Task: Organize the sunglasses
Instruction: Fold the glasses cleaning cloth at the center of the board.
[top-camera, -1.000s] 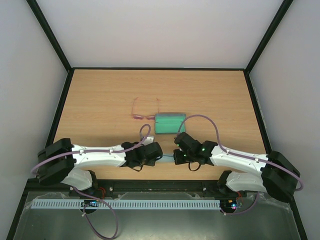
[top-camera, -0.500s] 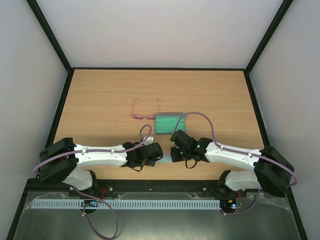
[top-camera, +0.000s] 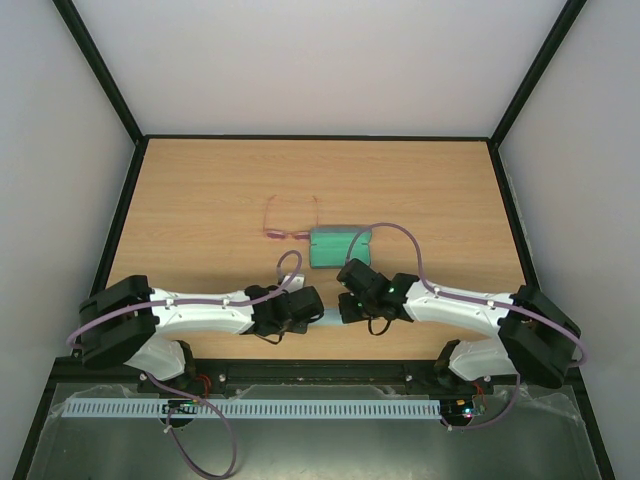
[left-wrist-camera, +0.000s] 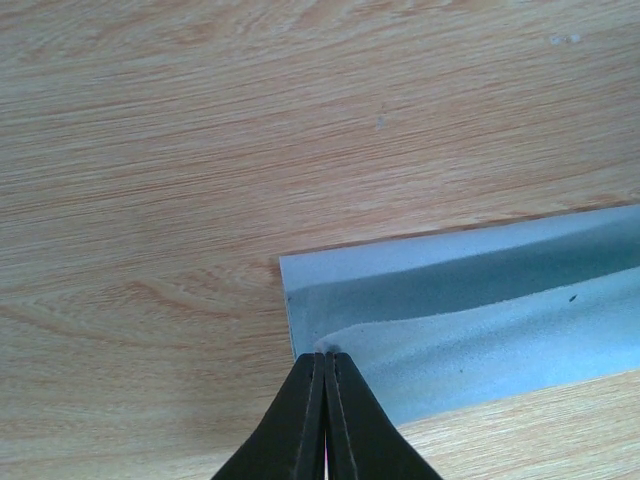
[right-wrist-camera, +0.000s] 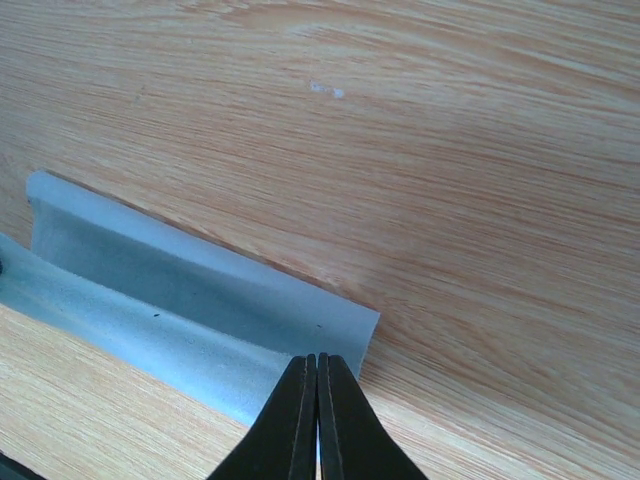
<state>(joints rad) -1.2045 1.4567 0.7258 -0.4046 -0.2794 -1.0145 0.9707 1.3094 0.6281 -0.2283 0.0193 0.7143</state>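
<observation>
The pink-framed sunglasses (top-camera: 290, 222) lie open on the table, just left of the case (top-camera: 340, 247), which lies open with its green lining up. A light-blue cloth (top-camera: 330, 316) lies near the front edge between the two grippers. My left gripper (top-camera: 315, 311) is shut on the cloth's near left corner (left-wrist-camera: 325, 348), lifting that edge into a fold. My right gripper (top-camera: 345, 309) is shut on the cloth's near right corner (right-wrist-camera: 318, 355). The cloth sags in a trough between them (left-wrist-camera: 480, 300) (right-wrist-camera: 150, 290). Neither gripper touches the sunglasses.
The wooden table (top-camera: 200, 190) is framed by a black border. The case stands just beyond the right gripper. A white slotted rail (top-camera: 250, 408) runs along the front below the arm bases.
My right gripper has moved left toward the left gripper, closing in on the cloth. The left arm has barely moved. Sunglasses and case have stayed put.
</observation>
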